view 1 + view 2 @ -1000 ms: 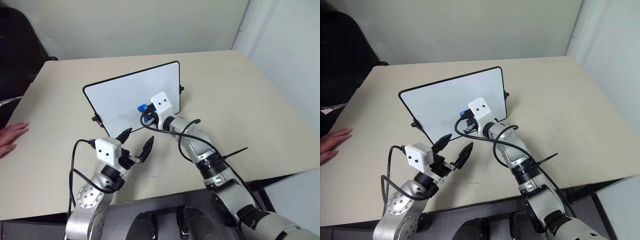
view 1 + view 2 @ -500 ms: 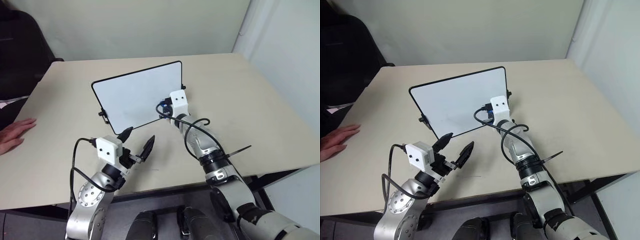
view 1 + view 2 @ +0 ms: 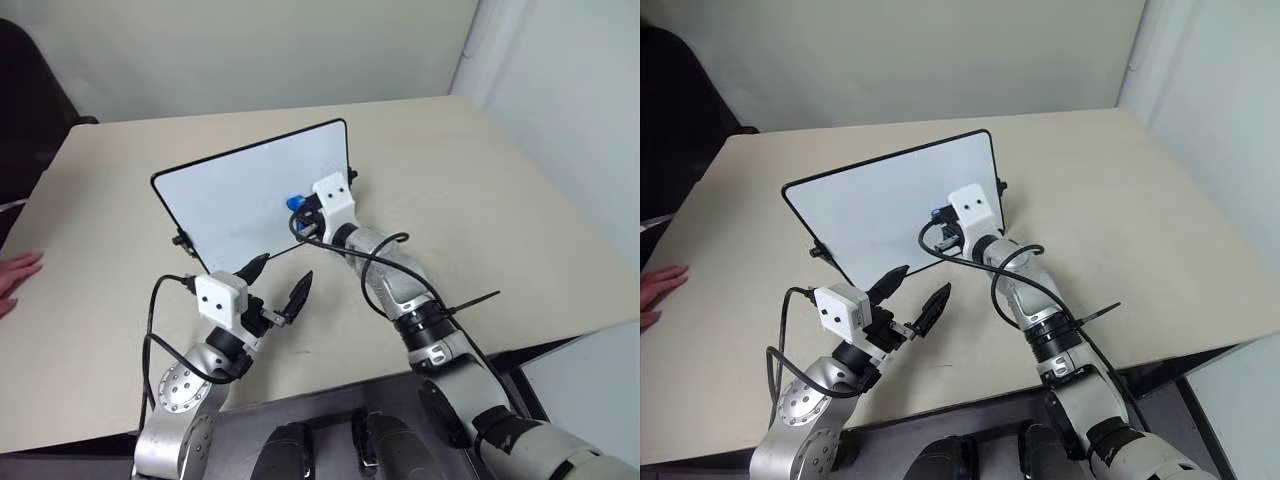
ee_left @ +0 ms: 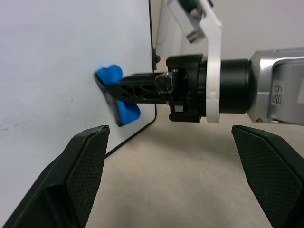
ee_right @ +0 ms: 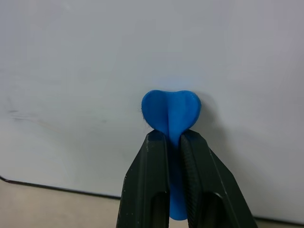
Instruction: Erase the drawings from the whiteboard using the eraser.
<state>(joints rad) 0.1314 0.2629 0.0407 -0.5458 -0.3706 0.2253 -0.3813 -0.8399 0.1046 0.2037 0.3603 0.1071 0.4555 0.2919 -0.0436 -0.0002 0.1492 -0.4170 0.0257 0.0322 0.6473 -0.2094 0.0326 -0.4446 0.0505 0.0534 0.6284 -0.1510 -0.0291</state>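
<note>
Half a second ago the right gripper (image 3: 300, 208) sat at the board's (image 3: 230, 195) right edge; now it is back on the white face, about where it was a second ago. Left gripper (image 3: 275, 288): no change.

Head views: the board stands tilted on the table (image 3: 480, 190), with the right gripper at about 4 o'clock on its face, near the lower right corner. Its fingers are clamped on the eraser (image 3: 296, 203), which pokes out past the tips against the board. At 6 o'clock from the board, the left gripper hovers with fingers spread wide and empty. A person's hand (image 3: 12, 278) rests at the table's 9 o'clock edge.

Left wrist view: the eraser (image 4: 115, 93) lies pressed flat to the board, the right gripper's fingers (image 4: 142, 90) pinching its narrow waist; the left fingers (image 4: 85, 156) stand well apart.

Right wrist view: the eraser's (image 5: 171, 111) blue lobes rise at 12 o'clock above the closed fingertips (image 5: 156, 147), touching the board. Faint grey smudges mark the face; I cannot tell if any drawing is left.
</note>
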